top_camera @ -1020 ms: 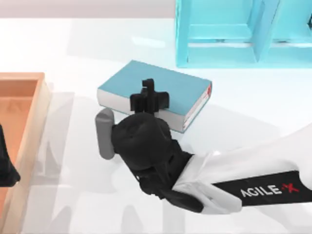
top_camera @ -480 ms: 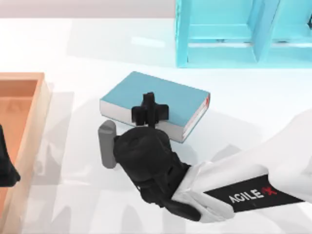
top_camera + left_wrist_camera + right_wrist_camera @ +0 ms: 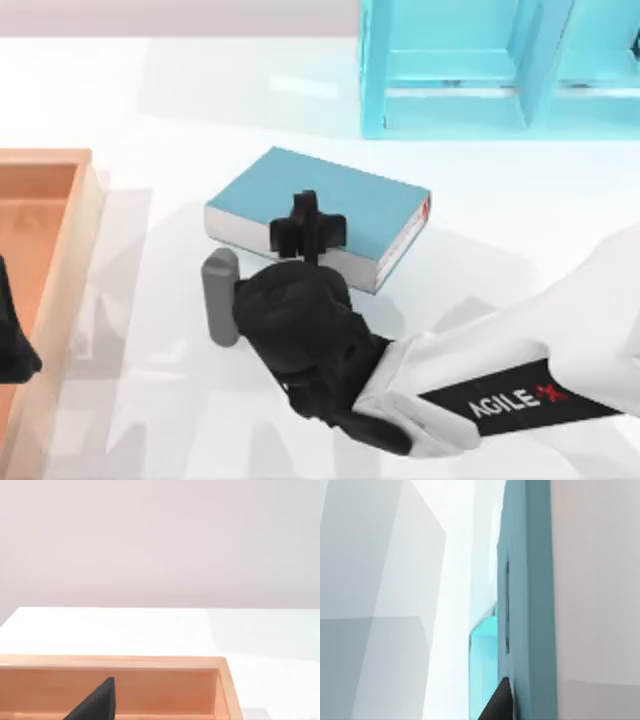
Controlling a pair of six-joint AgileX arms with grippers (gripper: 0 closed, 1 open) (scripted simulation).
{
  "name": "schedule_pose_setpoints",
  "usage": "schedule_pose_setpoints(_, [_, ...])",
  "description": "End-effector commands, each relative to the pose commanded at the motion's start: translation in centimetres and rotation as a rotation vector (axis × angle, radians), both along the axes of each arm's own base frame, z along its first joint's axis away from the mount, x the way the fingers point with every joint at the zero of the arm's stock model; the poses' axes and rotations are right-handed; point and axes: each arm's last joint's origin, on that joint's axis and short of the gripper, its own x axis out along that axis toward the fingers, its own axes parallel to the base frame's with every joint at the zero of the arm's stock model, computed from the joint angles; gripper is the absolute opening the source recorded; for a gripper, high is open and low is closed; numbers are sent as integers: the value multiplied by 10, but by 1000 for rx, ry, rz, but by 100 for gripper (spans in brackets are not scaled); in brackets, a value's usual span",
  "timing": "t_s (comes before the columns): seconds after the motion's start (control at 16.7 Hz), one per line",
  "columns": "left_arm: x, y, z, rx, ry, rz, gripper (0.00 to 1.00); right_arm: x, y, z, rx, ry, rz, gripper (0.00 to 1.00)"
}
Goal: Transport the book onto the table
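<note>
Where the left edge of the surface (image 3: 150, 110) begins, an orange-brown wooden tray (image 3: 50, 170) lies at nine o'clock, raised rim, with the parked left pincer (image 3: 12, 340) over it; whether that pincer is spread cannot be told. At centre: the book (image 3: 350, 205), teal cover, white page edges, red mark at its spine corner, held level above the surface, not yet set down. The right pincer (image 3: 308, 228), reaching in from five o'clock, is pinching the book's near long edge, carrying it above the surface. At one o'clock: a turquoise shelf unit (image 3: 480, 70), well apart from the book. Nothing seems to block a retreat towards five o'clock.
</note>
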Motion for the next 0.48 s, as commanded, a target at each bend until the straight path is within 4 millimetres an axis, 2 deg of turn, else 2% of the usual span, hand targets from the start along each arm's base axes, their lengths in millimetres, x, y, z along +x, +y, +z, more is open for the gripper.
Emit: schedule_pose_setpoints(0.48, [0,0,0,0,0,0,100,0,0,0,0,0,0,98])
